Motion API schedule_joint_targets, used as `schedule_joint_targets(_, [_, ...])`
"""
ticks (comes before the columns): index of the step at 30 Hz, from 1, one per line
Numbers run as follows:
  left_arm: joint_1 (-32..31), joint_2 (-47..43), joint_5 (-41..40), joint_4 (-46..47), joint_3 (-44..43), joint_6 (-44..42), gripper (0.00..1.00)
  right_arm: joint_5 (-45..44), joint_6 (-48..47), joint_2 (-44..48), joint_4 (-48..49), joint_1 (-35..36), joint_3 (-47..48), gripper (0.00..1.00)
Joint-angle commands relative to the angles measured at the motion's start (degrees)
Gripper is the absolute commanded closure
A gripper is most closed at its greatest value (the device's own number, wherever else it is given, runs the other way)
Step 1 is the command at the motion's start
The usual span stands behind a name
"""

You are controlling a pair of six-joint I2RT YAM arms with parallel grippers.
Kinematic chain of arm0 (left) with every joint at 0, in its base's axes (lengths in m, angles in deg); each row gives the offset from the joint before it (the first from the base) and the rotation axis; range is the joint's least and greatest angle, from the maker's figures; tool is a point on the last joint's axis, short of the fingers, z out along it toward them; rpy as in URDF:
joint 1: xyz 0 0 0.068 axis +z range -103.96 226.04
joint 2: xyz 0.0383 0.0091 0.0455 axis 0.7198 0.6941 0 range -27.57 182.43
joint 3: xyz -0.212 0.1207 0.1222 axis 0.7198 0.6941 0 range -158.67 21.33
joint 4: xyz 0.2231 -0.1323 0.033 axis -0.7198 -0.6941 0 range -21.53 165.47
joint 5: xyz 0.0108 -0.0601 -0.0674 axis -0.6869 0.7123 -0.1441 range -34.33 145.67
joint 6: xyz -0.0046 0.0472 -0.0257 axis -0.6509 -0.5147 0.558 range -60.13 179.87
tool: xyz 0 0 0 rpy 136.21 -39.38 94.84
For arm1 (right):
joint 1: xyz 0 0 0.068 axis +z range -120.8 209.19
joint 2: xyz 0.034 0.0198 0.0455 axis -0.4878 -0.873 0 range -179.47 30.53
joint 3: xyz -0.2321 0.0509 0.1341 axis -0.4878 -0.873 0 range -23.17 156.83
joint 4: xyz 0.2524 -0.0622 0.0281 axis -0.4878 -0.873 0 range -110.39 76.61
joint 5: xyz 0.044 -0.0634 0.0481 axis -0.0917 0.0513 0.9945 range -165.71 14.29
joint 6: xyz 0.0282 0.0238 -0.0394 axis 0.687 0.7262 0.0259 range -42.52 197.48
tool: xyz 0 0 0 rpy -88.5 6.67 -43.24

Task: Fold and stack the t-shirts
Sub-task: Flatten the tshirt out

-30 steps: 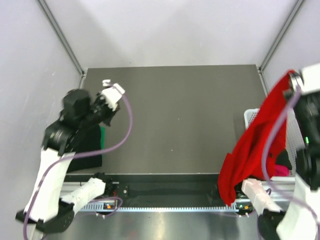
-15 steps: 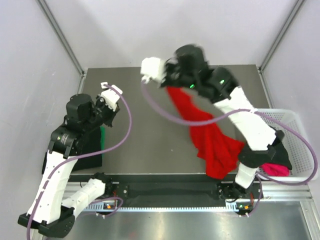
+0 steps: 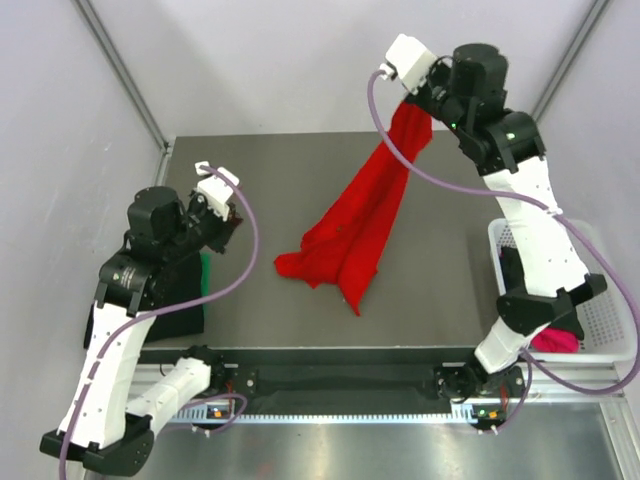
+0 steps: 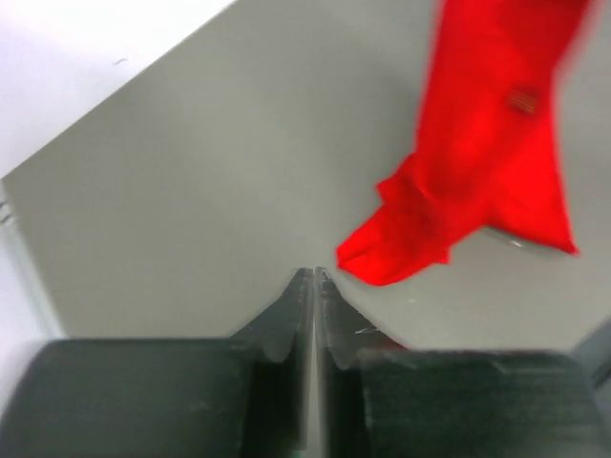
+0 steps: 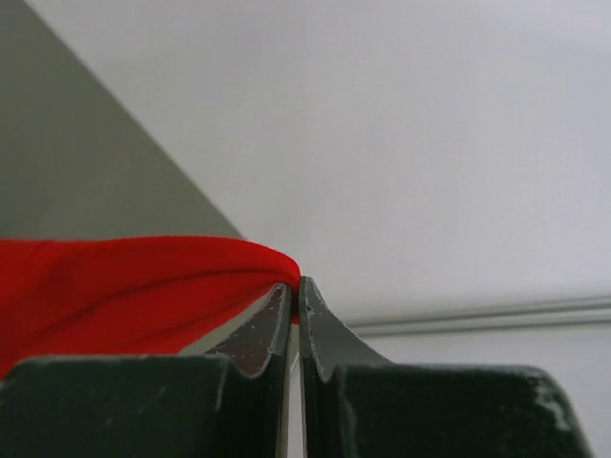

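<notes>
The left arm [image 3: 100, 370] and right arm [image 3: 530, 215] share one build: smooth white moulded link shells joined by rounded black joint housings. A pale purple cable [image 3: 248, 240] runs along each arm. A white boxy wrist block [image 3: 408, 55] caps each. The left gripper [image 4: 313, 275] and right gripper [image 5: 294, 284] have matte black, tapered fingers.

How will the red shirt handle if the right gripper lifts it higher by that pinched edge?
Probably very floppy: the red shirt hangs as a limp strip from the right gripper, its lower end crumpled on the table. Likely light, since a thin pinch of one edge carries it. It may swing or drag rather than hold shape.
</notes>
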Motion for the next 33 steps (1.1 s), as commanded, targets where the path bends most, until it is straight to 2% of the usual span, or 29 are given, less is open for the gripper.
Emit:
schedule_joint_targets(1, [0.39,1.46,10.88,1.77,-0.89,1.35,0.76,-0.52,1.58,-0.30,6.87,-3.49,-9.62,1.00])
schedule_joint_targets(4, [0.30,4.18,18.26,1.94,1.22,2.67,0.64,-0.79,4.04,-3.45,7.94,-5.96,-11.57,1.00])
schedule_joint_targets(5, [0.04,5.06,19.50,2.12,1.92,3.28,0.56,-1.49,4.91,-5.38,8.46,-6.40,-11.75,1.00])
schedule_joint_targets(7, [-2.49,8.74,20.04,3.08,3.85,3.37,0.52,-3.85,6.76,-7.58,8.90,-7.37,-11.05,1.00])
schedule_joint_targets(11, [-9.53,16.83,12.67,3.44,3.25,0.84,0.52,-7.82,7.21,-12.42,8.73,-8.25,-10.52,1.00])
schedule_joint_targets(17, [-22.53,30.18,3.97,2.30,-4.39,-3.04,0.48,-7.65,9.93,-13.39,8.90,-12.73,-13.24,1.00])
schedule_joint_targets(18, [-26.03,33.51,3.00,1.77,-5.88,-3.31,0.43,-7.91,10.46,-13.48,9.17,-13.43,-14.46,1.00])
schedule_joint_targets(20, [-29.21,36.17,1.59,1.68,-6.68,-3.31,0.41,-7.48,11.94,-13.75,9.26,-15.80,-15.61,1.00])
schedule_joint_targets(21, [-32.10,38.35,0.97,2.37,-6.60,-2.87,0.37,-6.69,12.56,-13.66,8.82,-16.59,-16.57,1.00])
schedule_joint_targets(22, [-33.35,39.25,0.27,2.73,-6.43,-2.09,0.27,-4.85,13.09,-13.57,8.64,-18.25,-17.02,1.00])
schedule_joint_targets(23, [-34.67,40.82,-0.08,2.82,-6.34,-1.12,0.26,-4.14,13.79,-13.05,8.55,-18.88,-18.07,1.00])
schedule_joint_targets(27, [-41.25,43.99,-6.30,2.65,-7.04,1.26,0.25,-2.64,13.45,-11.64,9.95,-20.91,-21.05,1.00])
schedule_joint_targets(33, [-48.28,50.23,-13.26,2.56,-6.86,4.25,0.28,-1.76,12.75,-11.29,9.61,-21.87,-20.54,1.00])
